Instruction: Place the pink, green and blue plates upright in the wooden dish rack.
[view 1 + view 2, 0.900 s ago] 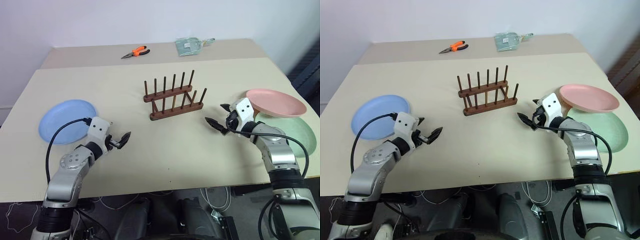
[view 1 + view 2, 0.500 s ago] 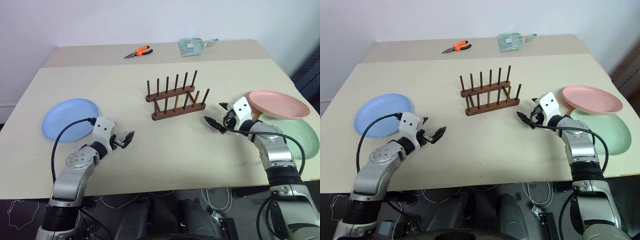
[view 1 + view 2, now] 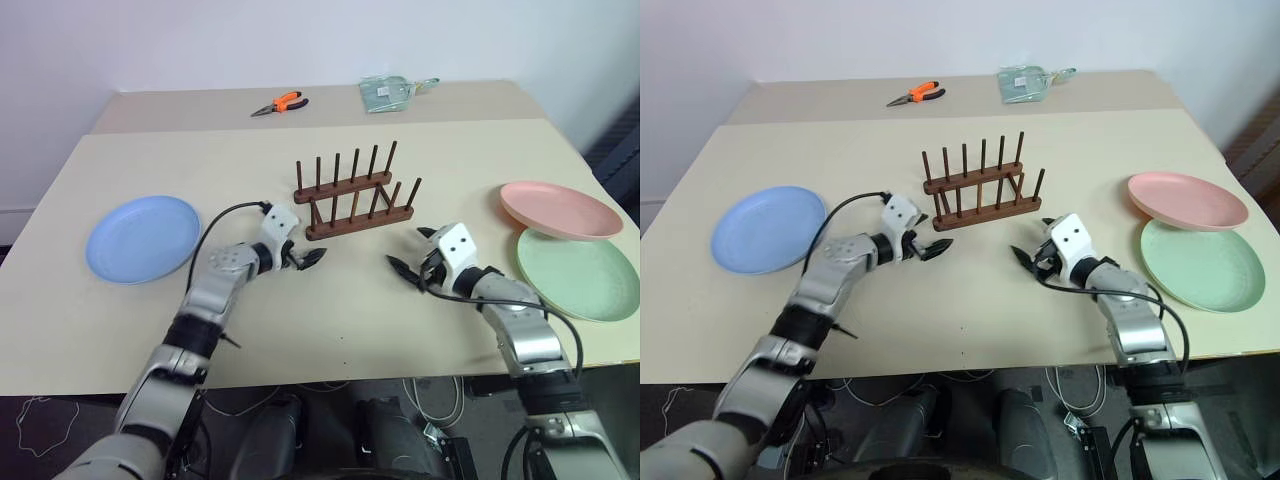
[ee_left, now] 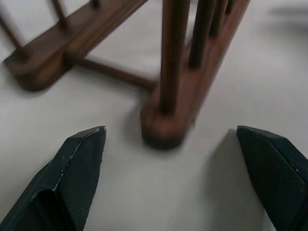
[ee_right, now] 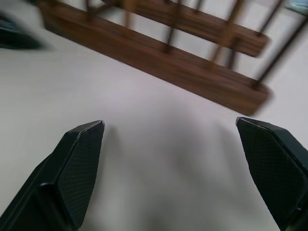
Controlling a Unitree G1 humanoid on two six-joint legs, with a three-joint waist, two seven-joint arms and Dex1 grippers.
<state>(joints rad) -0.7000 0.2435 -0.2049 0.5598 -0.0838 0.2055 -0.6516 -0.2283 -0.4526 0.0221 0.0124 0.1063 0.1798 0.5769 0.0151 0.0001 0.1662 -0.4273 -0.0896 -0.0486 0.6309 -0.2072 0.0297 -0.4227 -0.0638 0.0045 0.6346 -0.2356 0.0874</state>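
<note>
Both arms reach in low over the desk [image 3: 330, 310]; left gripper [image 3: 302, 257] and right gripper [image 3: 407, 264] flank the wooden dish rack [image 3: 352, 193], fingers spread wide, holding nothing.

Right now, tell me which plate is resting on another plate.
The pink plate: its near edge overlaps the far rim of the green plate. The blue plate lies alone, flat on the table's left side.
</note>
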